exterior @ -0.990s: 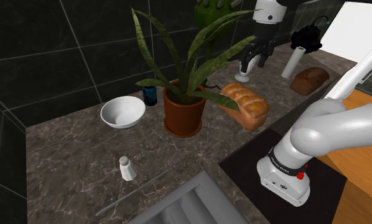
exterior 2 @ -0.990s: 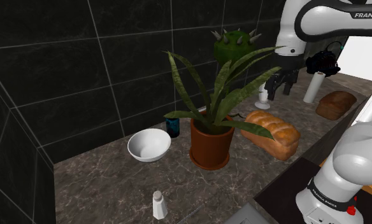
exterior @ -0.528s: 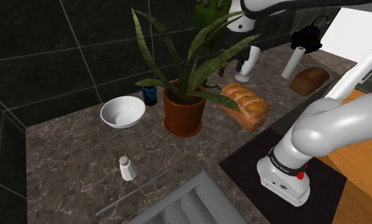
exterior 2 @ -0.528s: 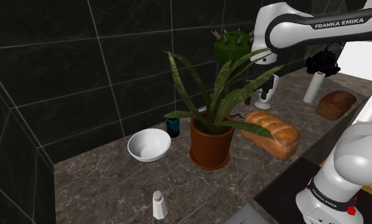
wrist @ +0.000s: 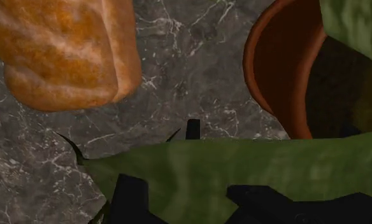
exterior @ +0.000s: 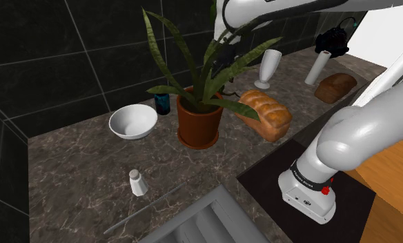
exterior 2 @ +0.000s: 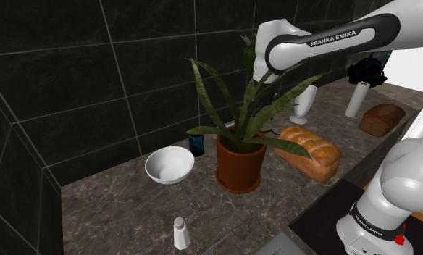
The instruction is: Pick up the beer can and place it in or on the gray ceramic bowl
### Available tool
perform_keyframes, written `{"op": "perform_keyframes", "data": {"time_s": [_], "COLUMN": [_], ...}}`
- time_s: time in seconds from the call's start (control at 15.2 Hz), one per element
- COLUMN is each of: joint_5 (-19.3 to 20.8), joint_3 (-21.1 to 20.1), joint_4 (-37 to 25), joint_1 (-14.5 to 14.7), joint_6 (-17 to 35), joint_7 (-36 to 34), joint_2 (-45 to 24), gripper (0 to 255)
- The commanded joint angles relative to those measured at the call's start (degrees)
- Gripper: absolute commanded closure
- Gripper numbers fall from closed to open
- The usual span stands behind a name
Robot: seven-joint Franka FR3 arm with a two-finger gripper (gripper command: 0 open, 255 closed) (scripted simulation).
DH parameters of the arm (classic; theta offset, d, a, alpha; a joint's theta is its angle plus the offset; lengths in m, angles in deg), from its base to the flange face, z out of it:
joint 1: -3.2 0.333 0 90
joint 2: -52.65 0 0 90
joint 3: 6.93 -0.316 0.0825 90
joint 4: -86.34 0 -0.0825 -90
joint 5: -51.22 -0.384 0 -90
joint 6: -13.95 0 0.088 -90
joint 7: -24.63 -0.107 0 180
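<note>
The jaws hide behind a leaf (wrist: 242, 172), so I cannot tell their gap, and in the outside views the beer can (exterior: 163, 103) stands upright well below the gripper, beyond the pot (exterior: 197, 128), near the bowl (exterior: 133, 122).

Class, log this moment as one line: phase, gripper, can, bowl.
phase: pre-grasp | gripper: among plant leaves, above pot | beer can: on counter beside pot, not held | bowl: white, empty
</note>
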Motion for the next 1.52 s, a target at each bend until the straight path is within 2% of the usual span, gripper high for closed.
{"op": "perform_keyframes", "data": {"time_s": [0.0,0.66,1.32,1.45], "joint_5": [0.19,3.69,8.55,8.61], "joint_3": [-0.87,-4.31,-4.28,-4.14], "joint_4": [-2.90,-19.87,-45.26,-44.43], "joint_1": [0.21,2.34,6.93,7.00], "joint_6": [1.82,7.38,5.29,6.59], "joint_7": [-1.33,-9.07,-15.05,-15.10], "joint_2": [-4.32,-25.49,-47.84,-48.31], "gripper": [0,0,0,0]}}
